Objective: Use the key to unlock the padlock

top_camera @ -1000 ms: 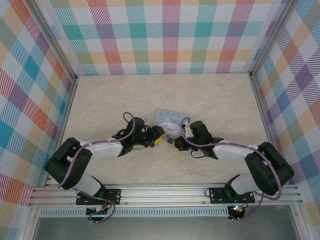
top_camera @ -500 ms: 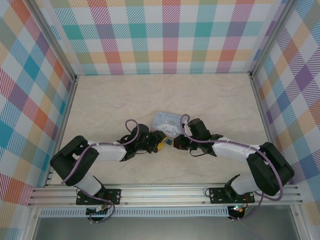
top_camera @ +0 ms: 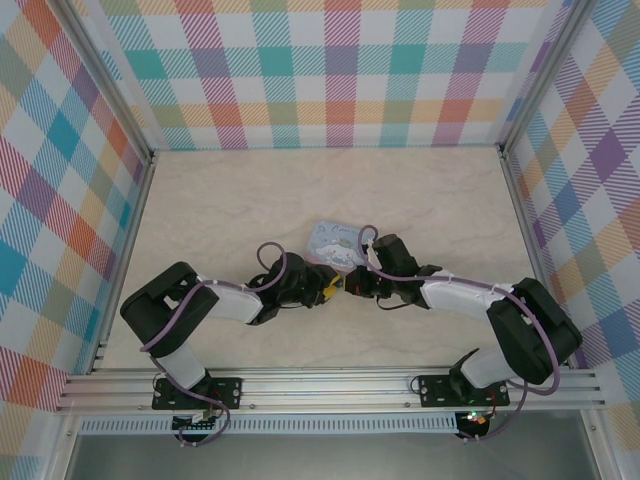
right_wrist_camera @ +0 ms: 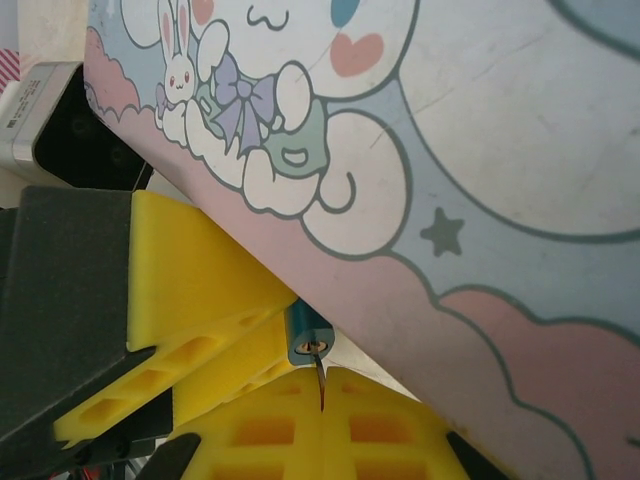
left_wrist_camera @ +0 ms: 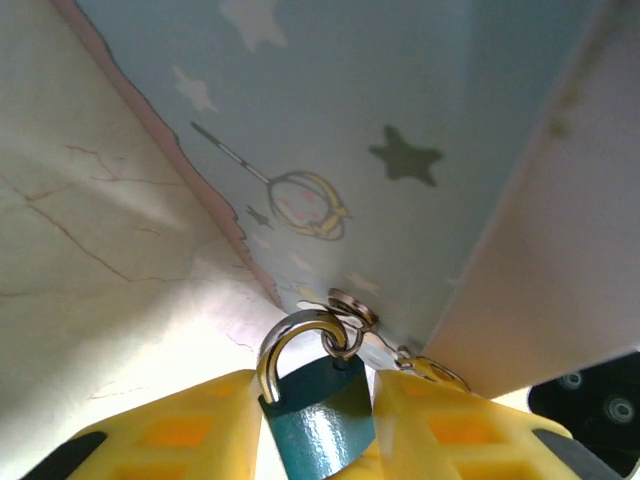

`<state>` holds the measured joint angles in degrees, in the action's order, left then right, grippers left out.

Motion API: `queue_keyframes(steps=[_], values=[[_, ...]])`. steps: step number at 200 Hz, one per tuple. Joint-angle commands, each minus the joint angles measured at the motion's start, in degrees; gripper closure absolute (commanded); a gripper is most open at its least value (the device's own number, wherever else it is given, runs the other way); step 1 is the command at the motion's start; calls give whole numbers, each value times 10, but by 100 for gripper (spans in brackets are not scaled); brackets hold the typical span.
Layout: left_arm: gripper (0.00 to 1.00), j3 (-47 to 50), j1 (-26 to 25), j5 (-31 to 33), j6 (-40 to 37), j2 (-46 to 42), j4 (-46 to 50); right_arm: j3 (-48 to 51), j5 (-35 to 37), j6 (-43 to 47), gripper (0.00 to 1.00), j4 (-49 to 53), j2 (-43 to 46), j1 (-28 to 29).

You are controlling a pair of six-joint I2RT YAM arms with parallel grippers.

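— While the left end effector (top_camera: 327, 288) clamps the padlock (left_wrist_camera: 318, 418) beside the tin (left_wrist_camera: 400, 150), where's the key (right_wrist_camera: 321, 385)?
— Pinched tight in the right end effector (right_wrist_camera: 322, 425), its tip right at the padlock's keyhole.

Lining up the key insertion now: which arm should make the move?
Right. The right gripper pinches the key, tip at the keyhole of the padlock; the left gripper just clamps the padlock's body.

1 overhead, 2 close-ups at padlock (left_wrist_camera: 318, 418)
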<state>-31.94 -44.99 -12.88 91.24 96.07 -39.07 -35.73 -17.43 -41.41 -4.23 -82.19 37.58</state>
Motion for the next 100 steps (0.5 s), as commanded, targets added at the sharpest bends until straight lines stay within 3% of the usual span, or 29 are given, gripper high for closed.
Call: queue_keyframes(steps=[1,35,84,100], values=[[70,-1,-9,17,11,4,-21,-16,-7,-9,100,-13,-1,4],[82,-5,-9,24,11,-1,-20,-17,-6,-14,99,-5,2,4],[100,-11,-9,25,9,-1,-19,-7,-1,-12,86,-16,9,2],[100,-13,-10,26,7,-1,-18,-3,6,-9,81,-17,15,2]])
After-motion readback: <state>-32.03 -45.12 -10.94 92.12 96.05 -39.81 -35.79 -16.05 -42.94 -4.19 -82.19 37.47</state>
